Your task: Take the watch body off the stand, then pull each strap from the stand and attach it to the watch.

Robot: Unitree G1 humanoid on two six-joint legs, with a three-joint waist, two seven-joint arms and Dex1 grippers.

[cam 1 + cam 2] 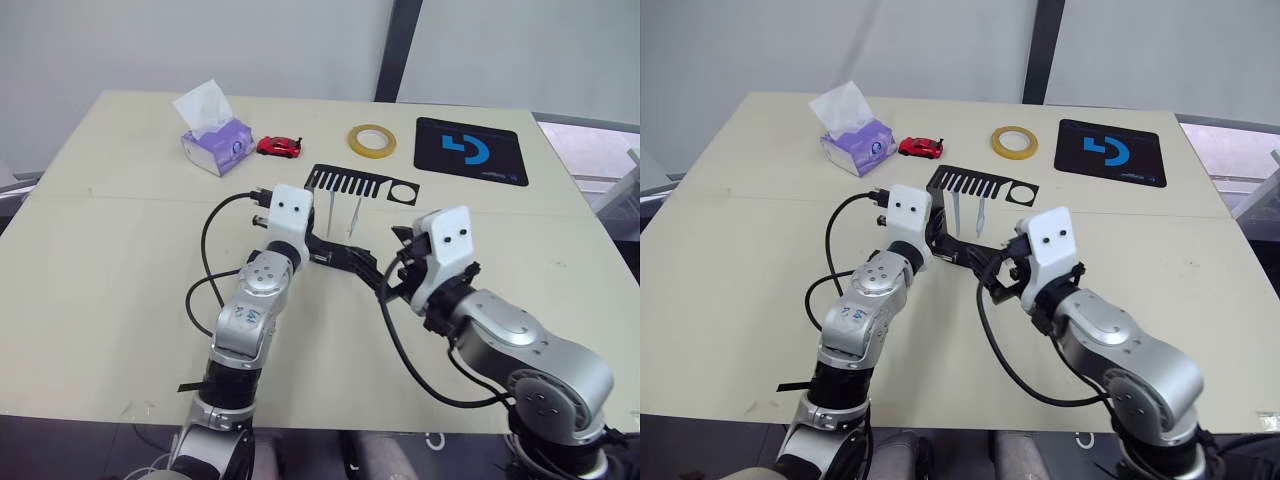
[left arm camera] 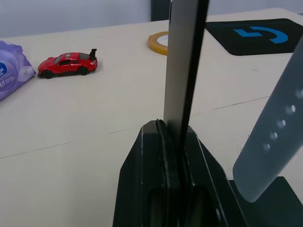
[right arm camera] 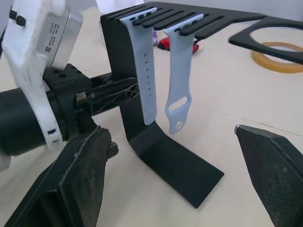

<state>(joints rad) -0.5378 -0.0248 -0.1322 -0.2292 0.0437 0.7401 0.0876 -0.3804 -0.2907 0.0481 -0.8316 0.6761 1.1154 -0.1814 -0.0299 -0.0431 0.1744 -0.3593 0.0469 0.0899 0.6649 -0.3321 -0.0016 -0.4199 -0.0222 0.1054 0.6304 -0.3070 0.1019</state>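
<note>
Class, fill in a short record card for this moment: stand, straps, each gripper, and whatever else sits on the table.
stand: black bracket, upright on the table
straps: two pale bands hanging from the top-plate slots
left gripper: jaws shut on the stand's upright
right gripper: jaws open, facing the stand, holding nothing
watch body: not made out
far side of table: tissue pack, red toy car, tape roll, mouse pad

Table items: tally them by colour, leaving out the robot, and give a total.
Black: 2, the stand and the mouse pad
Pale blue-grey: 2, the straps
Red: 1, the toy car
Yellow: 1, the tape roll
Purple: 1, the tissue pack
Total: 7
</note>
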